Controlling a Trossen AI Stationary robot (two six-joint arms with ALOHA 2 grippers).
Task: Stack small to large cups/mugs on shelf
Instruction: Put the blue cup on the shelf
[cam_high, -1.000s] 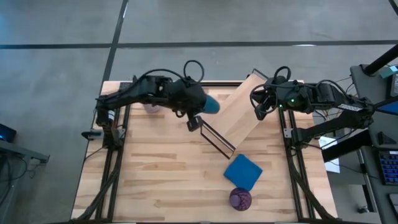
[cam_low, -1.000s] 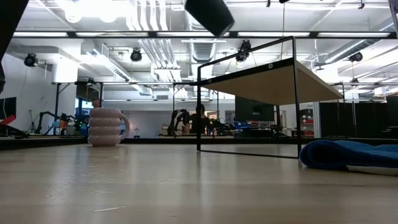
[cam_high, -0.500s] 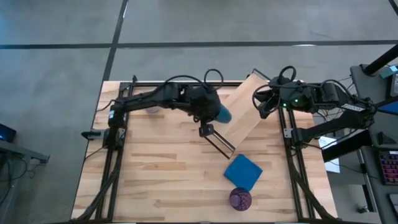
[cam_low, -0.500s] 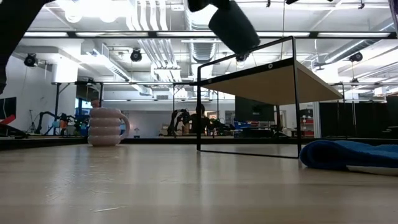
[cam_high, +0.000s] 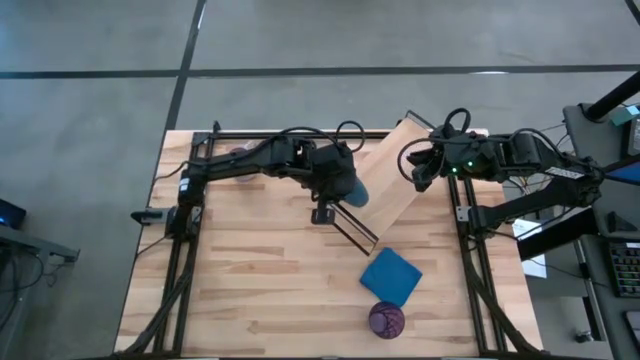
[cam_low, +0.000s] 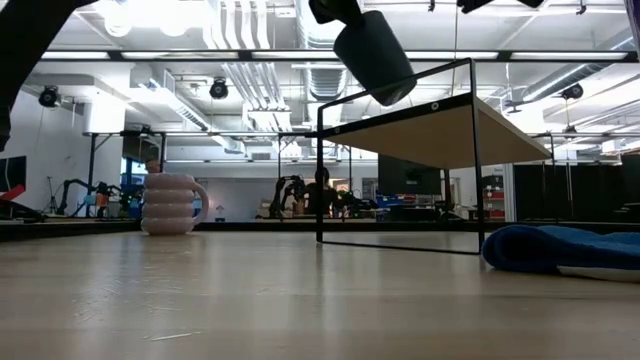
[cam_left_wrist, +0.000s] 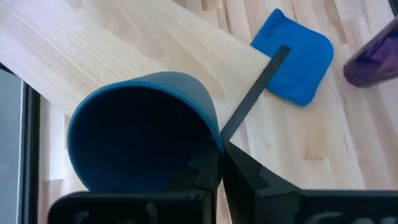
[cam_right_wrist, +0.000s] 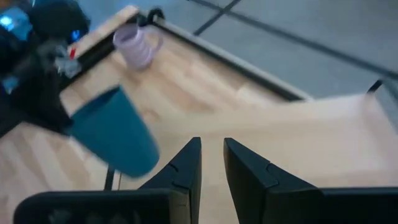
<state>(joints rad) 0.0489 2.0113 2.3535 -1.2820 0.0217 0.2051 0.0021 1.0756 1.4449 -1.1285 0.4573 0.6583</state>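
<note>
My left gripper (cam_high: 335, 188) is shut on the small dark blue cup (cam_high: 352, 190) and holds it above the left edge of the light-wood shelf (cam_high: 392, 175), which stands slantwise on its black wire frame (cam_low: 320, 170). The cup also shows in the low view (cam_low: 375, 55) and the right wrist view (cam_right_wrist: 115, 134). The lavender mug (cam_low: 172, 203) stands upright on the table at the far left. The purple tumbler (cam_high: 386, 320) stands near the front edge. My right gripper (cam_high: 415, 170) waits over the shelf's far right part, fingers close together, empty. My left gripper pinches the cup's wall at the rim (cam_left_wrist: 214, 146), one finger (cam_left_wrist: 202, 171) inside the cup and one (cam_left_wrist: 249, 177) outside. The cup is lifted clear of the shelf and table. It is tilted, its closed bottom pointing down toward the shelf (cam_low: 390, 85).
A flat blue cloth (cam_high: 390, 275) lies on the table between the shelf's near end and the tumbler. Black frame rails (cam_high: 185, 230) run along the table's left and right sides. Bare tabletop (cam_high: 260, 280) lies at the front left.
My left gripper has carried the blue cup toward the table's right edge, away from the lavender mug and to the shelf's left edge, and lower. The cup stays in the hold, tilted and clear of the shelf.
</note>
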